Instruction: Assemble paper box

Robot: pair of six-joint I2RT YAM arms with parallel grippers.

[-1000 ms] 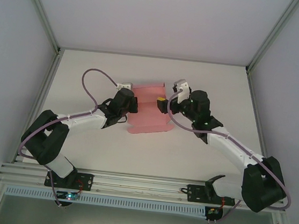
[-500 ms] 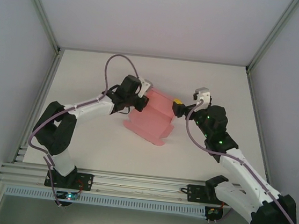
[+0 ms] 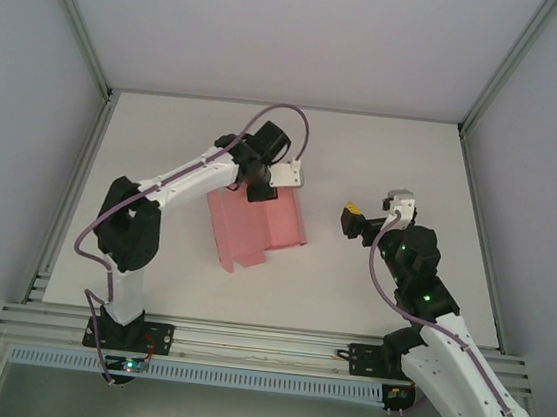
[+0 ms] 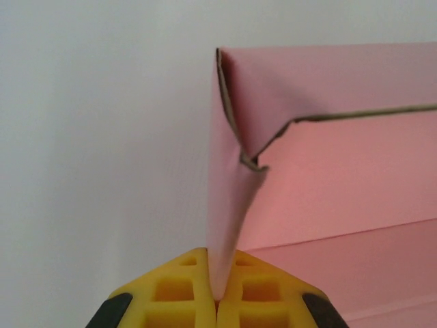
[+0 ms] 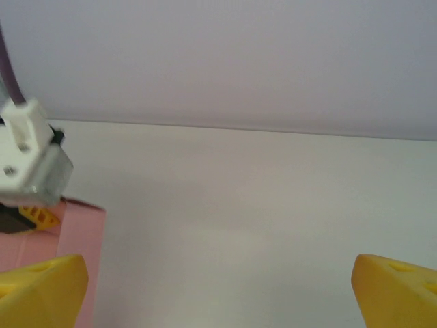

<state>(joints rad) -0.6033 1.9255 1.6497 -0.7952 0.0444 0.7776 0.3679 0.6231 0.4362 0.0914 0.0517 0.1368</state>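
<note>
The paper box is a partly folded pink card sheet lying on the white table, left of centre. My left gripper is at its far edge, shut on a thin upright flap. In the left wrist view the yellow fingertips pinch that flap of the paper box, and a folded wall rises above them. My right gripper stands open to the right of the card, apart from it. In the right wrist view its yellow fingertips are spread wide over bare table, with the paper box at the left edge.
The white table is bounded by aluminium rails at the left, right and near edges. A purple cable loops above the left wrist. The left wrist's white camera housing appears at the left of the right wrist view.
The left arm has swung over the card's far edge and turned the card, dragging it toward the near left. The right gripper has drawn back to the right, off the card.
</note>
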